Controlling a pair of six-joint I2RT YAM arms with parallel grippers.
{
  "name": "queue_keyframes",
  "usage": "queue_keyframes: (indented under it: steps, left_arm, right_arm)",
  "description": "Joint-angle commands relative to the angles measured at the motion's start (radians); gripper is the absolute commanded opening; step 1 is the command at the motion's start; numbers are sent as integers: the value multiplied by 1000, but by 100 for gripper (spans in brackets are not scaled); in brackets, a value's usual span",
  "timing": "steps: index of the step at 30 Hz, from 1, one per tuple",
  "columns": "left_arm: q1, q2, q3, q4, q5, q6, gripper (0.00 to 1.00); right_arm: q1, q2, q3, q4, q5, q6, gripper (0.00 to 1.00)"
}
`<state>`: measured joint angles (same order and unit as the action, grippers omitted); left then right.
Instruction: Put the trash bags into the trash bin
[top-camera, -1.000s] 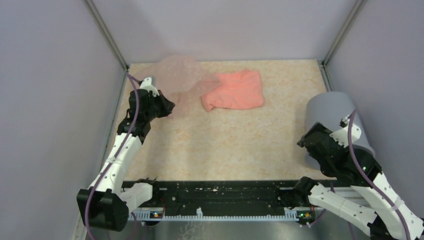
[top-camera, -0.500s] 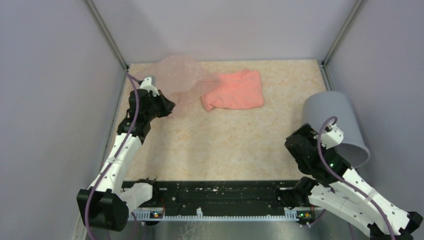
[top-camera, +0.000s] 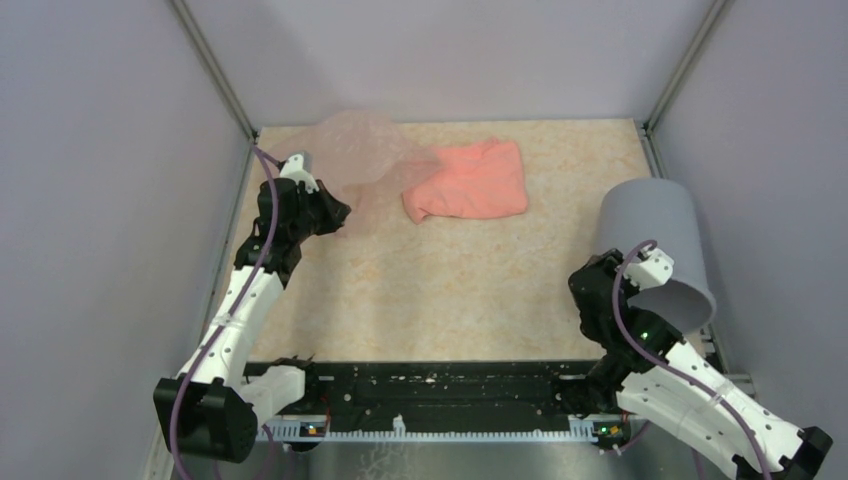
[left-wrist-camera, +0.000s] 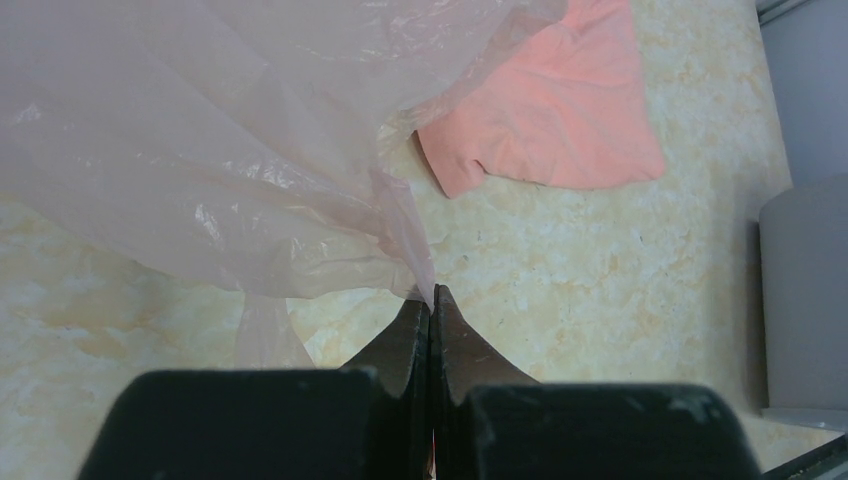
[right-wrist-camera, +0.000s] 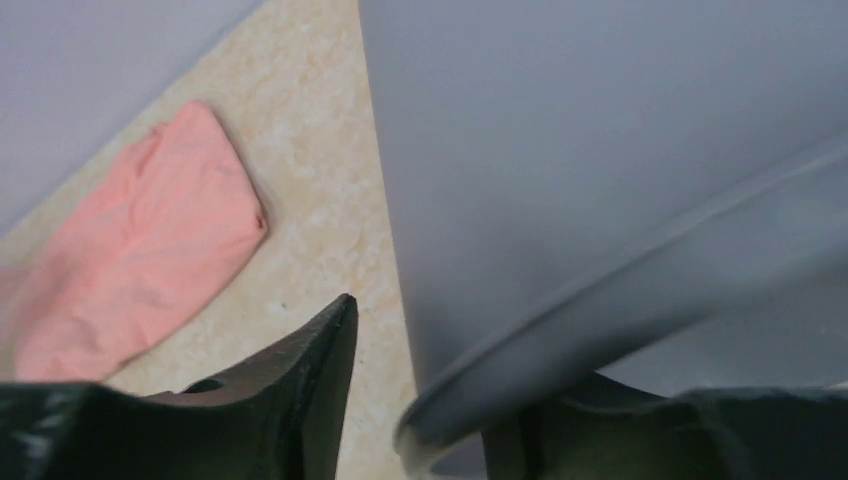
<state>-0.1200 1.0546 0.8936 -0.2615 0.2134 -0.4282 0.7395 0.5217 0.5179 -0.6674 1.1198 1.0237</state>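
The see-through pale pink trash bag (top-camera: 358, 152) lies crumpled at the far left of the table. My left gripper (top-camera: 335, 215) is shut on a pinched corner of it; in the left wrist view the film (left-wrist-camera: 200, 150) fans out from the closed tips (left-wrist-camera: 432, 295). The grey trash bin (top-camera: 652, 232) is tipped at the right, mouth toward the near right. My right gripper (top-camera: 662, 290) straddles its rim (right-wrist-camera: 520, 360): one finger (right-wrist-camera: 310, 370) is outside with a gap to the rim, and the other is partly hidden behind the bin wall (right-wrist-camera: 600, 150).
A salmon-pink folded sheet (top-camera: 470, 180) lies at the back middle, touching the bag's edge. Grey walls close in the table on the left, back and right. The bin (left-wrist-camera: 805, 290) stands close to the right wall.
My right arm pulled in toward the left. The bin tipped and shifted slightly left with it. The right jaws narrowed around the rim. The left arm and bag stayed still.
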Motion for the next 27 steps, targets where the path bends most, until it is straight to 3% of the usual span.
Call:
queue_keyframes:
  steps: [1, 5, 7, 19, 27]
  left_arm:
    - [4, 4, 4, 53, 15, -1, 0]
    - [4, 7, 5, 51, 17, -1, 0]
    - [4, 8, 7, 52, 19, 0, 0]
    - [5, 16, 8, 52, 29, 2, 0]
    - [5, 18, 10, 50, 26, 3, 0]
  right_arm:
    - [-12, 14, 34, 163, 49, -156, 34]
    - [-12, 46, 100, 167, 59, -239, 7]
    - [-12, 65, 142, 161, 63, -275, 0]
    - [-12, 258, 511, 82, -119, -516, 0]
    - [-12, 414, 784, -71, -364, -606, 0]
